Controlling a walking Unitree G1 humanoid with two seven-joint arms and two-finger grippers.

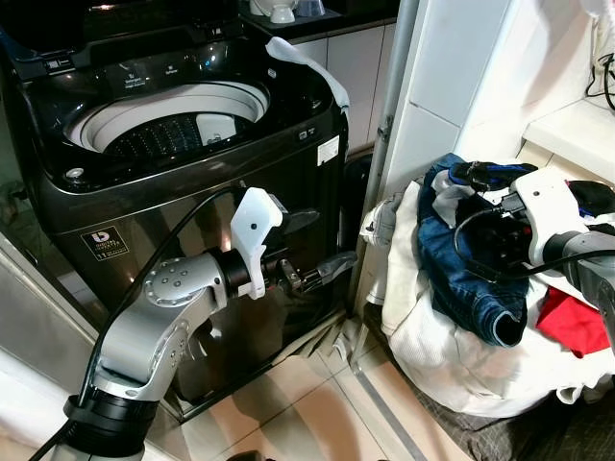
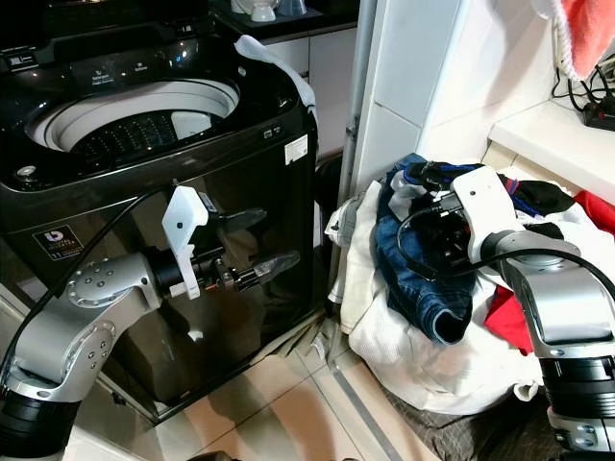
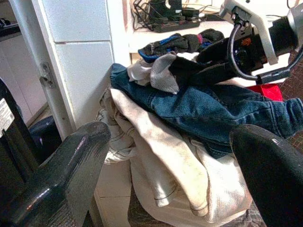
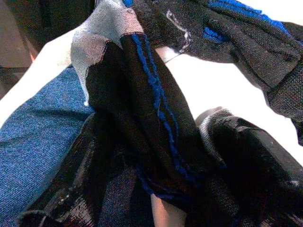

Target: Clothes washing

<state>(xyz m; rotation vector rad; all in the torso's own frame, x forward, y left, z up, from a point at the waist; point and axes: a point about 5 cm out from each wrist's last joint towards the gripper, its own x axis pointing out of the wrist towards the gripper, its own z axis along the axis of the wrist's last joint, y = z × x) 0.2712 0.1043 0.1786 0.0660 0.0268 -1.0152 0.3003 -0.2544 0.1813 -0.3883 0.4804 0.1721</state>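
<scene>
- The washing machine (image 1: 192, 182) stands with its lid up and its drum (image 1: 173, 130) open; from here the drum looks bare of clothes.
- The laundry pile (image 1: 480, 288) lies on a dark-covered stand to the right of the machine, against the white wall: jeans (image 1: 466, 264) draped over pale cloth, a red piece (image 1: 574, 322) at the far side, a black garment with blue stitching (image 4: 156, 118) on top.
- The right gripper (image 4: 161, 179) is down on the top of the pile, its two fingers narrowed around a fold of that black garment, which runs between them.
- The left gripper (image 1: 312, 252) hangs in front of the machine's dark front panel, its fingers spread wide and holding nothing.
- The step in hand seems to be picking the black garment off the pile for the drum.
- To do it well: keep the pinch firm and lift straight up until the garment hangs free of the jeans, as its far end looks tangled with other pieces.
- Then carry it high over the machine's rim, so no trailing end catches on the edge.
</scene>
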